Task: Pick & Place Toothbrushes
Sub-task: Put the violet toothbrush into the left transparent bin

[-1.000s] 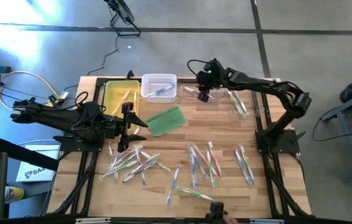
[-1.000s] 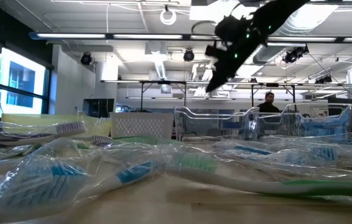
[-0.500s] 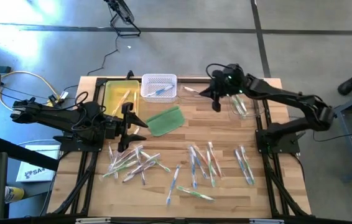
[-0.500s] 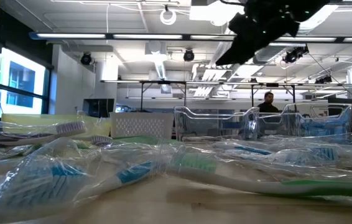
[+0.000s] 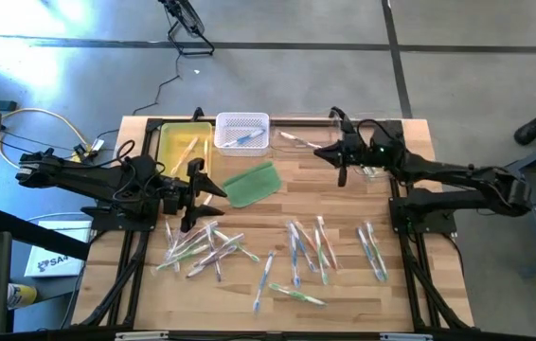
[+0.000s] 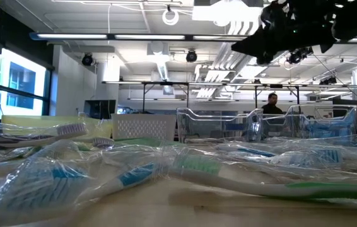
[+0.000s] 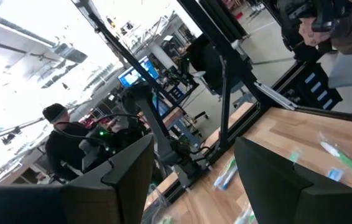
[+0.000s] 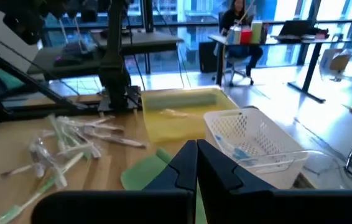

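with its fingers pressed together on nothing, the right gripper [image 5: 337, 156] hangs near the bins; next pick comes from toothbrushes [image 5: 308, 244] on the table. left gripper [image 5: 202, 189] waits released.

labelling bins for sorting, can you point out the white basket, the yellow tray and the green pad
white basket [image 5: 227, 121]: high view, its left rim
yellow tray [image 5: 166, 144]: high view, bare floor
green pad [image 5: 251, 184]: high view, flat middle

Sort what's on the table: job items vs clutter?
Job:
toothbrushes loose on the wood
yellow tray
white basket
clear bins
right tool, shut, empty
left tool, open, waiting

Clutter:
green pad
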Robot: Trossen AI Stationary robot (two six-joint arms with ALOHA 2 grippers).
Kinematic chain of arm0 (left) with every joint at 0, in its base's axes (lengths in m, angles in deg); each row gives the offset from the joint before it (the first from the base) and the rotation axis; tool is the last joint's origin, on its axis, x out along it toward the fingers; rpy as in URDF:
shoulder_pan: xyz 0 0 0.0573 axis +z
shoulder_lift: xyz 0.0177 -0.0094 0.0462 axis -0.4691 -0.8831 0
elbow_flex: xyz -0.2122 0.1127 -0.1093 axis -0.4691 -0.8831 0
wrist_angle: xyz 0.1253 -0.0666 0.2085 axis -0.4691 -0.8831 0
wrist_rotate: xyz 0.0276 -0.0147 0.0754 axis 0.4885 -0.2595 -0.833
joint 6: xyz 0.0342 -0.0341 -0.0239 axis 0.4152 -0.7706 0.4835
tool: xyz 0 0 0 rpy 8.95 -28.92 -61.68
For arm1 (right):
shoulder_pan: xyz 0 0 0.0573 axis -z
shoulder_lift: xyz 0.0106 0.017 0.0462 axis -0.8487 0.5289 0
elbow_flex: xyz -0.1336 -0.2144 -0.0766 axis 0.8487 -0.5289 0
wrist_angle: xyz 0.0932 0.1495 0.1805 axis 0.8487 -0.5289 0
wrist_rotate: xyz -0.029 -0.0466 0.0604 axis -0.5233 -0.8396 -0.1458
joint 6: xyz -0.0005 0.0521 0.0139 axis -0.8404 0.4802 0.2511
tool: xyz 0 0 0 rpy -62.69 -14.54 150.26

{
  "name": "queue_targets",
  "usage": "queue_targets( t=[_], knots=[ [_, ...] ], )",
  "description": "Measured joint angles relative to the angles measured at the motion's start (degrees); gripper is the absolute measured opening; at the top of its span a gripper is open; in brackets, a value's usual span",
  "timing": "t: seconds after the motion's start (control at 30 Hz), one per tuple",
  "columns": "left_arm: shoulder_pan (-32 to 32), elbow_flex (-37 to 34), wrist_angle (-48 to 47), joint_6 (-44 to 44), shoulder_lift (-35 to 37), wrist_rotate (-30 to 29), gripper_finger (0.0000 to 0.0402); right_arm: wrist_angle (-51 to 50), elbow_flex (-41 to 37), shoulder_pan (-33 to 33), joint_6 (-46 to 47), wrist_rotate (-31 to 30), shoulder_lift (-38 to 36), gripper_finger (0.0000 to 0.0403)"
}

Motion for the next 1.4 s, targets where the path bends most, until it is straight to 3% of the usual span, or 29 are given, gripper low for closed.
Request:
queue_targets(
  t=[0.33,0.57,0.67,0.9,1.03,1.4],
  knots=[
    [0.0,0.0,0.0,-3.0,0.0,1.0,0.0219,-1.2,-1.3,0.5,-0.2,0.2,-0.5,0.0002],
    [0.0,0.0,0.3,-13.3,0.0,1.1,0.0219,-0.9,-1.3,0.5,-0.8,1.8,-0.5,0.0002],
    [0.0,0.0,0.8,-14.9,0.0,-2.0,0.0219,-0.8,-1.3,0.5,-0.9,1.7,-0.5,0.0002],
    [0.0,0.0,-4.9,-33.1,0.0,-15.1,0.0219,0.1,-1.2,0.5,-4.8,1.4,-0.5,0.0002],
    [-0.1,0.0,-5.7,-38.4,-0.6,-17.0,0.0219,-0.6,-1.2,0.5,-5.0,1.4,-0.5,0.0002],
    [-9.9,4.3,-6.5,-42.3,-9.3,-26.5,0.0219,-1.0,-1.2,0.6,-8.1,1.2,-0.5,0.0002]
  ],
)
